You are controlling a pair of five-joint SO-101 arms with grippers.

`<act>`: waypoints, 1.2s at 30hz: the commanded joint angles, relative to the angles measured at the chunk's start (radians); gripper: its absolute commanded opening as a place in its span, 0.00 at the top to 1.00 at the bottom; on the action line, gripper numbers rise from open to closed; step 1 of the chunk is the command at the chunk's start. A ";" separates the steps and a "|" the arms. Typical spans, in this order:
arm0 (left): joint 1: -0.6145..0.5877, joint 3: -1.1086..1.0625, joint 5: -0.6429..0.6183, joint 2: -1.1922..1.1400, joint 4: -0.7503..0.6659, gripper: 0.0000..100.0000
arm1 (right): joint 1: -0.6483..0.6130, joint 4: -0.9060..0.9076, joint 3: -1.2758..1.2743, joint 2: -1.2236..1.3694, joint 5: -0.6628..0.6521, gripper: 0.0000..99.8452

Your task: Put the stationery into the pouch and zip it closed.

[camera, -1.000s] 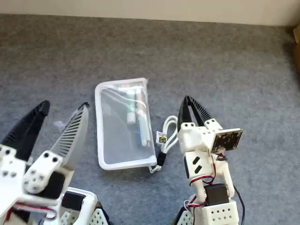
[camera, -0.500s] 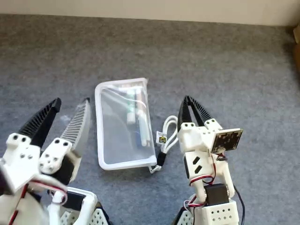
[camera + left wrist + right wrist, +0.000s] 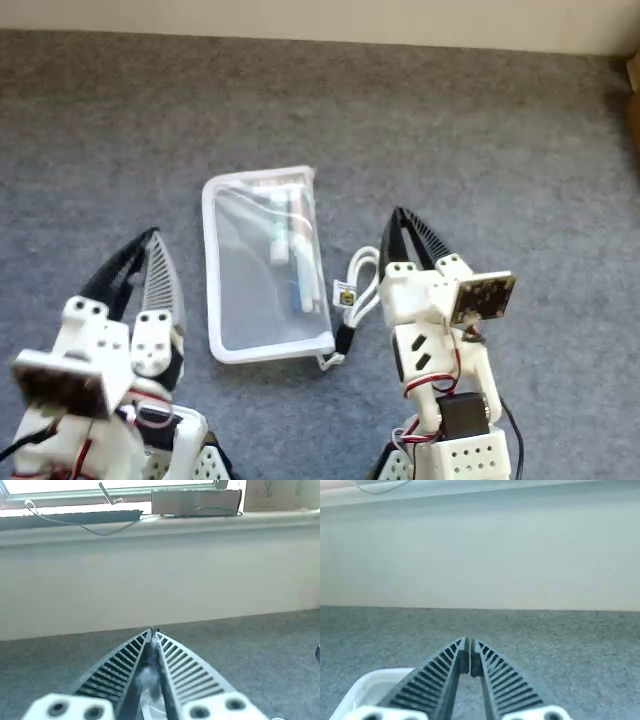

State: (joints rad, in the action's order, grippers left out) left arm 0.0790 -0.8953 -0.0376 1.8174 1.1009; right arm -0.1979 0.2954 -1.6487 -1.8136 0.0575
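A clear pouch point(image 3: 262, 268) with a white border lies flat on the grey carpet between the two arms, with pens and other stationery point(image 3: 283, 235) inside along its right side. A white cord loop with a tag point(image 3: 352, 288) trails from its lower right corner. My left gripper point(image 3: 153, 238) is raised to the left of the pouch, its fingers shut with nothing between them point(image 3: 151, 631). My right gripper point(image 3: 399, 214) is raised right of the pouch, shut and empty too point(image 3: 469, 641). A corner of the pouch point(image 3: 372, 687) shows below it.
Grey carpet point(image 3: 480, 140) spreads all around the pouch. A pale wall point(image 3: 160, 580) rises at the far edge, with a window sill point(image 3: 165, 520) holding a box and a cable above it.
My left gripper has closed from wide open to shut and moved lower. The right arm and the pouch have stayed put.
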 commanded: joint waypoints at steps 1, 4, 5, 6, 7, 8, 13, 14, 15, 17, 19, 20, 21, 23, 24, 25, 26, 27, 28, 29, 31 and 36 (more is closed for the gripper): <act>-0.013 -0.042 0.009 0.008 -0.031 0.99 | -0.001 0.036 0.071 -0.021 -0.002 0.99; -0.013 -0.108 0.009 0.008 -0.031 0.99 | -0.005 0.042 0.071 -0.021 -0.002 0.99; -0.013 -0.137 0.009 0.008 -0.031 0.99 | -0.005 0.042 0.071 -0.021 -0.002 0.99; -0.013 -0.173 0.009 0.008 -0.031 0.99 | -0.005 0.042 0.068 -0.021 -0.002 0.99; -0.013 -0.206 0.009 0.008 -0.031 0.99 | -0.007 0.042 0.068 -0.021 -0.002 0.99; -0.013 -0.243 0.009 0.008 -0.031 0.99 | -0.007 0.042 0.064 -0.021 -0.002 0.99; -0.013 -0.409 0.009 0.008 -0.038 0.99 | -0.007 0.044 -0.042 -0.021 0.002 0.99; -0.013 -0.440 0.009 0.008 -0.038 0.99 | -0.007 0.044 -0.079 -0.021 0.000 0.99; -0.013 -0.470 0.009 0.008 -0.038 0.99 | -0.007 0.044 -0.114 -0.021 0.003 0.99; -0.010 -0.529 0.009 0.008 -0.038 0.99 | -0.007 0.085 -0.170 -0.016 0.006 0.99; -0.012 -0.579 0.009 0.008 -0.038 0.99 | -0.007 0.154 -0.179 -0.021 0.006 0.99; -0.013 -0.604 0.009 0.008 -0.038 0.99 | -0.007 0.180 -0.177 -0.021 0.006 0.99; -0.013 -0.625 0.009 0.008 -0.038 0.99 | -0.008 0.214 -0.177 -0.021 0.006 0.99; -0.013 -0.664 0.009 0.008 -0.038 0.99 | -0.008 0.295 -0.177 -0.021 0.006 0.99; -0.013 -0.684 0.009 0.008 -0.038 0.99 | -0.008 0.338 -0.177 -0.021 0.006 0.99; -0.013 -0.705 0.009 0.008 -0.038 0.99 | -0.008 0.383 -0.177 -0.021 0.006 0.99; -0.013 -0.728 0.009 0.008 -0.040 0.99 | -0.008 0.423 -0.177 -0.021 0.006 0.99; -0.012 -0.756 0.009 0.008 -0.040 0.99 | -0.008 0.463 -0.177 -0.021 0.006 0.99; -0.010 -0.785 0.009 0.008 -0.040 0.99 | -0.008 0.499 -0.177 -0.021 0.006 0.99; -0.010 -0.802 0.009 0.002 -0.035 0.99 | -0.007 0.535 -0.177 -0.021 0.006 0.99; -0.015 -0.800 0.009 0.002 -0.031 0.99 | -0.007 0.601 -0.177 -0.021 0.006 0.99; -0.015 -0.800 0.009 0.002 -0.029 0.99 | -0.005 0.746 -0.176 -0.021 0.006 0.99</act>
State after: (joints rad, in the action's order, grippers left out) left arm 0.0790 -1.6732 -0.0376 1.8159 1.0902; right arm -0.1979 0.9705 -1.6701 -1.8136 0.0575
